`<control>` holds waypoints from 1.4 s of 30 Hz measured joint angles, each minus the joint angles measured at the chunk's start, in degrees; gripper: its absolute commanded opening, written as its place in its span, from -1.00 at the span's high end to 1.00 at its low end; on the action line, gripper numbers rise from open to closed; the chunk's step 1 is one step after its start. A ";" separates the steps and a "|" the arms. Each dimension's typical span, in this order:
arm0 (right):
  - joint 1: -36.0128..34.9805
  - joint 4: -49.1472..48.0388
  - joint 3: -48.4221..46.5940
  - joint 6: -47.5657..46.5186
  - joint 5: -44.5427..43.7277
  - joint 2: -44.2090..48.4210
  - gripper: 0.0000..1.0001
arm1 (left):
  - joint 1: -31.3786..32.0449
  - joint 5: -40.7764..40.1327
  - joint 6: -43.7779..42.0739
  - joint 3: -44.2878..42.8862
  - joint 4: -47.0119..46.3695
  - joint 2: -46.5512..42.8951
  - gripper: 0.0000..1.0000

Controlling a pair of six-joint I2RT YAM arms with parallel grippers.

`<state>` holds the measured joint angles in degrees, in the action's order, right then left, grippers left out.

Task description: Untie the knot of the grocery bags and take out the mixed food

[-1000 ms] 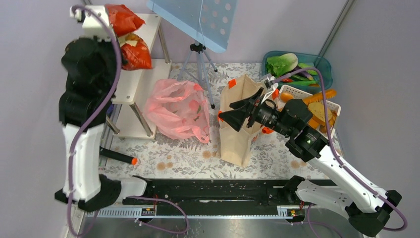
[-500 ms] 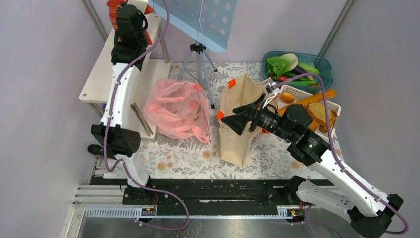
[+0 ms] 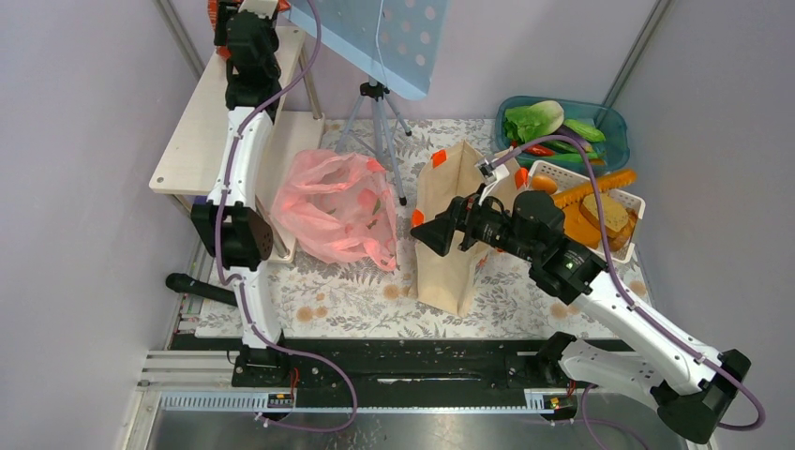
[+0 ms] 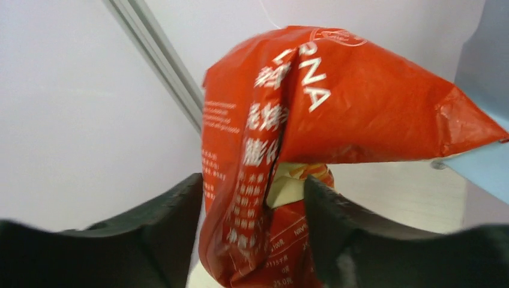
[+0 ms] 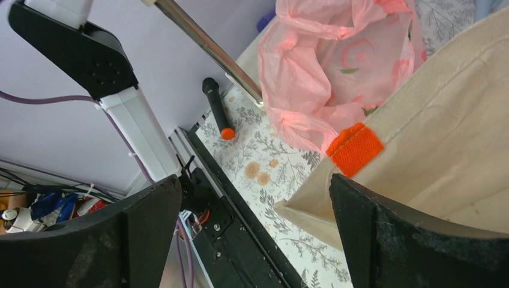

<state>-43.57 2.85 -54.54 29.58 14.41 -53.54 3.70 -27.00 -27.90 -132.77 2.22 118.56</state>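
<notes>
The pink grocery bag (image 3: 336,208) lies crumpled on the floral mat, left of the beige tote (image 3: 457,234); red and green bits show faintly through it. It also shows in the right wrist view (image 5: 336,54). My right gripper (image 3: 424,231) is open and empty, hovering at the tote's left edge (image 5: 255,186), just right of the pink bag. My left gripper (image 3: 242,13) is at the back of the shelf, its fingers open at a red snack packet (image 4: 312,120). A leafy green vegetable (image 3: 534,120) and brown bread (image 3: 607,214) lie in containers at the right.
A white shelf (image 3: 192,141) stands at the left. A tripod (image 3: 377,122) with a blue perforated board (image 3: 375,37) stands behind the bags. A blue tub (image 3: 614,127) and a white basket (image 3: 630,202) sit at the right. A black microphone (image 3: 202,289) lies near the mat's left edge.
My left arm has swung from near the camera to reach far back over the shelf, up to the red packet. My right gripper has shifted slightly left along the tote.
</notes>
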 measured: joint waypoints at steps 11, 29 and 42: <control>0.00 1.27 0.02 -0.20 -0.22 -0.42 -0.99 | 0.07 0.42 1.42 0.46 -0.20 0.17 -0.98; -0.04 7.76 1.64 -0.24 -7.69 4.35 -0.99 | 0.07 15.34 13.79 15.72 8.22 -24.02 -0.98; -0.04 26.25 -3.52 -5.07 -31.15 9.42 -0.99 | 8.76 25.66 35.89 40.85 19.19 -49.77 -0.98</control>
<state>-43.62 29.10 -58.06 24.51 -16.73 -44.12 12.47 -1.34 7.99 -91.92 21.41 68.79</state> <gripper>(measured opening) 0.993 0.989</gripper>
